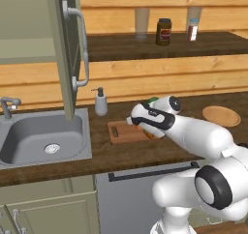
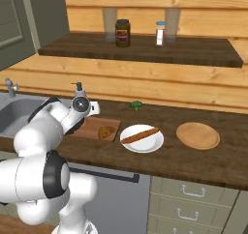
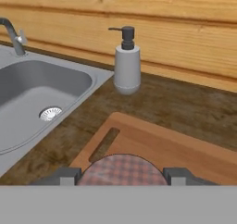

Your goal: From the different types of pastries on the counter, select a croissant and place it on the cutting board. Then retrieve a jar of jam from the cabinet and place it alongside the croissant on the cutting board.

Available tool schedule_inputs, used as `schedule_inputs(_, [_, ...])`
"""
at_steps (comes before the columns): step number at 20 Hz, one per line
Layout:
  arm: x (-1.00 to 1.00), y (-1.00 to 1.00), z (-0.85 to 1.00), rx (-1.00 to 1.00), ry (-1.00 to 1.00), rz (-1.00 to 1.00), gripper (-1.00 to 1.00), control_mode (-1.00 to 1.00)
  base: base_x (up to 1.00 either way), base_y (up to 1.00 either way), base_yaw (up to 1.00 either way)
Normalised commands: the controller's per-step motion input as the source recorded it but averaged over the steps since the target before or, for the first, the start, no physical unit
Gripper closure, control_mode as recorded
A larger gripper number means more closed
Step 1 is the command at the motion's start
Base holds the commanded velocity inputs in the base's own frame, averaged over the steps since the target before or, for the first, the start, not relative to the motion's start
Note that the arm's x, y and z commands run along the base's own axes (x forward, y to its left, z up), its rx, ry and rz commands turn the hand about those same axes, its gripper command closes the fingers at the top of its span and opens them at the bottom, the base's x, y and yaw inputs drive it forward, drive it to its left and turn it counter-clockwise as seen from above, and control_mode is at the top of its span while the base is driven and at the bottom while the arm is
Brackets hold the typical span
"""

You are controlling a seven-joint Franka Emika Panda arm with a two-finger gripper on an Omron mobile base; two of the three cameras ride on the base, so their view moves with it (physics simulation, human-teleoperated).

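Clamped between the dark fingertips [image 3: 69, 176] at 6 o'clock of the hand view: jar of jam [image 3: 121, 170], checked lid up, gripper [image 3: 121, 177] closed on its sides. Hangs over the slot-handle end of the cutting board [image 3: 176, 149]; slot [image 3: 104, 144] just at 10 o'clock of the jar. Can't tell whether the jar base touches the wood.

Croissant [image 2: 106, 131] already on the board, toward its 3 o'clock end in the right base view, near the hand but apart from it. Looks like the last step: set the jar down next to it.

To do it well:
- Lower straight, keep jar upright, release only once the base is flat on the board.
- Stay off the slot, or the base may catch and tip; nudge toward the croissant if needed, without bumping it.
- Open just enough, then lift straight up so the pads don't drag the jar over.

Further out: counter [image 3: 185, 102] around the board, white plate [image 2: 154, 145] with the stick pastry [image 2: 139, 135] at 3 o'clock of the board. Soap dispenser [image 3: 127, 65] at 12 o'clock in the hand view, near the wall; sink [image 3: 41, 89] at 9 o'clock. Cabinet [image 1: 65, 49] door stands open above the sink.
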Motion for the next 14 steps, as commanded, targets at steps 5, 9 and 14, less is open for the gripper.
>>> schedule_inputs(5, [0.00,-0.22,-0.13,0.00,0.00,0.00,1.00,-1.00,0.00,0.00,0.00])
schedule_inputs(9, [0.00,-0.25,-0.26,0.00,0.00,0.00,1.00,-1.00,0.00,0.00,0.00])
schedule_inputs(14, [0.00,-0.04,-0.29,0.00,0.00,0.00,1.00,-1.00,0.00,0.00,0.00])
